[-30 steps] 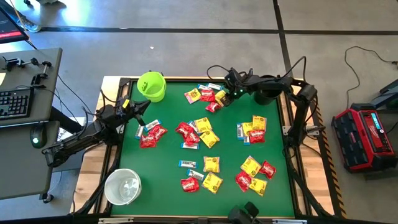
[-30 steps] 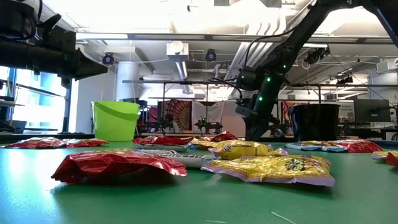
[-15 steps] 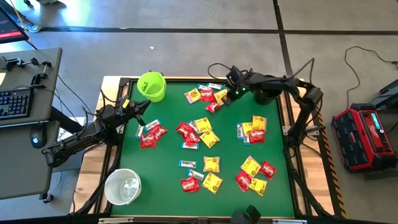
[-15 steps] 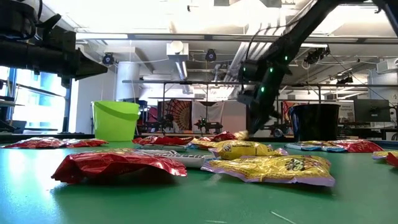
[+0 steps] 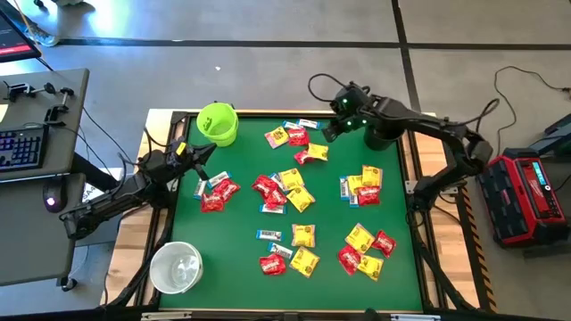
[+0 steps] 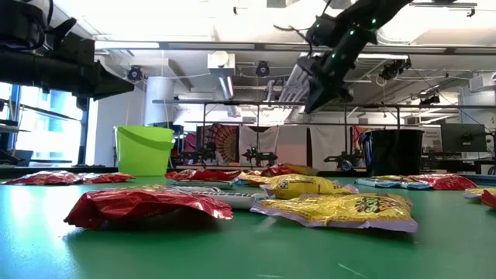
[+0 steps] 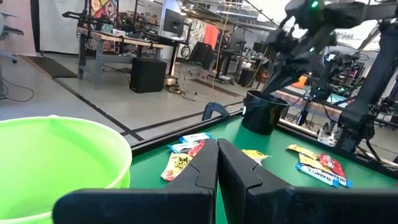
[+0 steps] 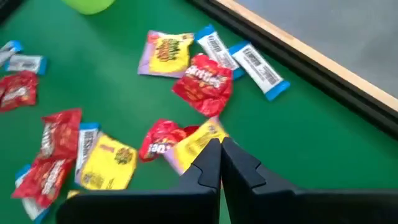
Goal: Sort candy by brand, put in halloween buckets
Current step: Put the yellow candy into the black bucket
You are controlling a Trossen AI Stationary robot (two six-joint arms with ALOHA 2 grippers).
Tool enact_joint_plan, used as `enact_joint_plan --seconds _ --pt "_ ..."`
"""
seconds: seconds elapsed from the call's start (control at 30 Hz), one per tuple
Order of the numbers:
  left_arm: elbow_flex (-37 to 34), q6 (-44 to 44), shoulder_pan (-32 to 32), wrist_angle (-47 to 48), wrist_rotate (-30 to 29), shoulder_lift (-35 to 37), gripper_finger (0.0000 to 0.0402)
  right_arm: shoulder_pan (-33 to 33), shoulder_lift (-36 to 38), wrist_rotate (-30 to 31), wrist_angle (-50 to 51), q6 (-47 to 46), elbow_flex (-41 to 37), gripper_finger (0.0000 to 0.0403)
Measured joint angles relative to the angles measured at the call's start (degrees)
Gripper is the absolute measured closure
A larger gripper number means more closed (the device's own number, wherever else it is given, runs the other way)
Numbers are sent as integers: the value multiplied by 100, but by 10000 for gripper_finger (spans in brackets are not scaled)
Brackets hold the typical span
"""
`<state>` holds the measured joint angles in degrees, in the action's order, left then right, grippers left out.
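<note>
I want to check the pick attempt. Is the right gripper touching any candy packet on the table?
Apart. In the low view the right gripper hangs high above the candy, with open room background between them; its shut fingers hold nothing.

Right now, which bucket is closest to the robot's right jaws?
The black bucket. It stands at the table's far right corner, right beside the right gripper. The lime green bucket is at the far left, and the white bucket sits at the near left corner.

Three buckets: lime green, black, white. Candy, roughly thirty pieces.
</note>
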<state>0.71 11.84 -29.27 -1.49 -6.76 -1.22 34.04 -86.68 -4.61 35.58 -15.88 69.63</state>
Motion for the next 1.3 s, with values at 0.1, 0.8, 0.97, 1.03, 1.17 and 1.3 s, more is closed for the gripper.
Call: enact_joint_plan --seconds 0.1,0.8,0.97,1.03,1.17,1.3 --pt "2 -2 2 -5 0 -72 401 -274 -34 -14 197 410 -9 385" --pt "2 -150 1 2 22 -353 401 -1645 -1875 2380 -314 2367 -15 191" --pt "2 -160 0 1 22 -353 401 -1568 -2171 2678 -359 2373 -15 197" --pt "2 -160 2 2 22 -353 401 -1537 -2242 2684 -374 2370 -15 199" --pt "1 -158 2 2 22 -353 401 -1442 -2382 2572 -413 2345 -15 218" --pt "0 -155 2 2 22 -353 401 -1338 -2471 2287 -420 2209 -15 273"
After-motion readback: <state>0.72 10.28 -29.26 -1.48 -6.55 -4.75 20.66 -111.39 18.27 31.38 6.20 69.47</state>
